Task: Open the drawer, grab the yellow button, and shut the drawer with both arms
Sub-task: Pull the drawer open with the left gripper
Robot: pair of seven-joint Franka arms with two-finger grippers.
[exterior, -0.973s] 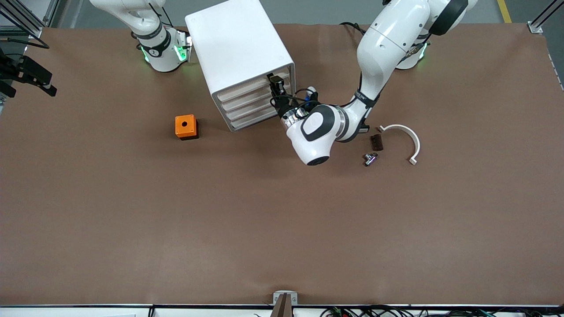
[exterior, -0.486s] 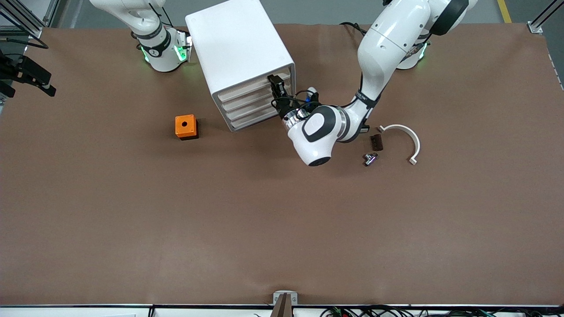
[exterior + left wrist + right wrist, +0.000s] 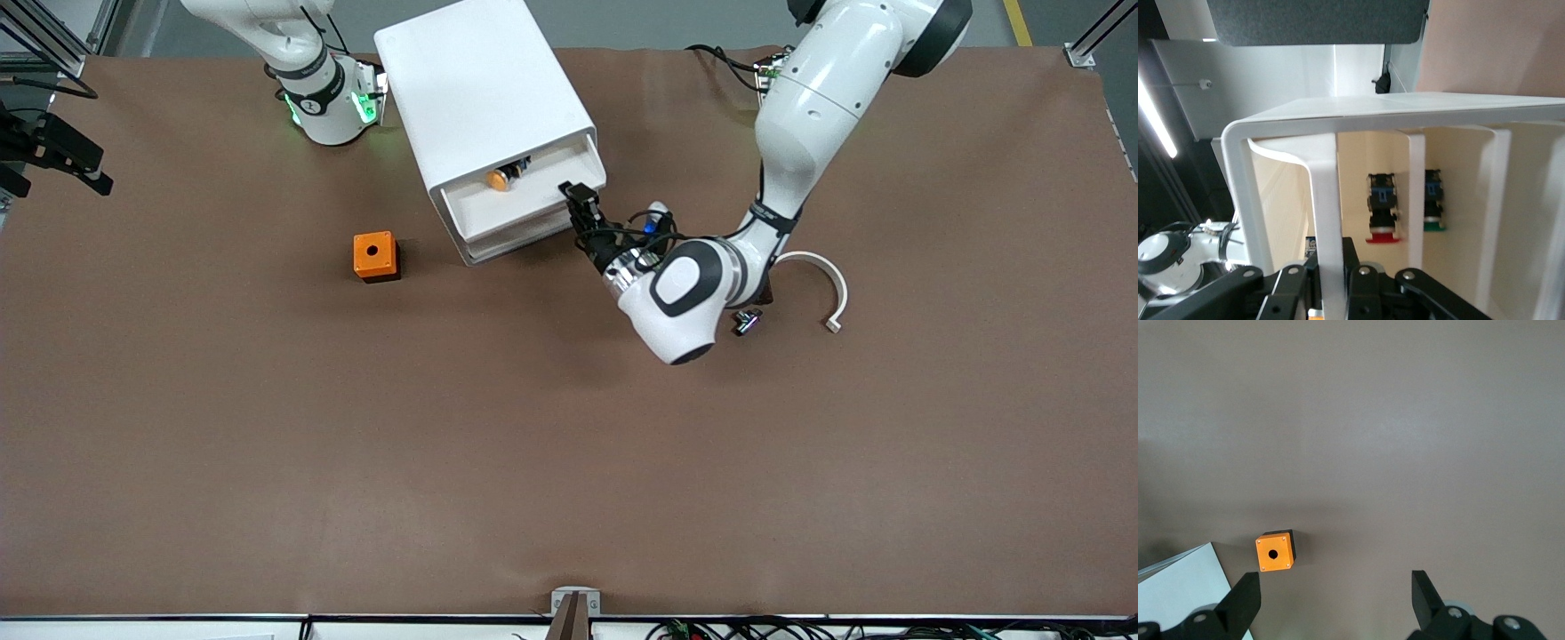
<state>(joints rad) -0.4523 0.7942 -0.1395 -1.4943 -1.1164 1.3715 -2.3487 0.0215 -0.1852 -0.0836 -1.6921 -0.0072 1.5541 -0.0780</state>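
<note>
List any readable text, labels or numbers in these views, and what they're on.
None can be read.
Right arm base: a dark mark on its black band, too small to read.
Cabinet, drawer, orange box: no print visible.
Wrist views: no text on either tool or on the button parts in the drawer.

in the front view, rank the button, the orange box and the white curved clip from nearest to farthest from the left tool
1. The button: in the open top drawer, whose front the left tool is shut on.
2. The orange box: on the table, toward the right arm's end from the cabinet.
3. The white curved clip: toward the left arm's end, slightly farther; the last two are fairly close.
</note>
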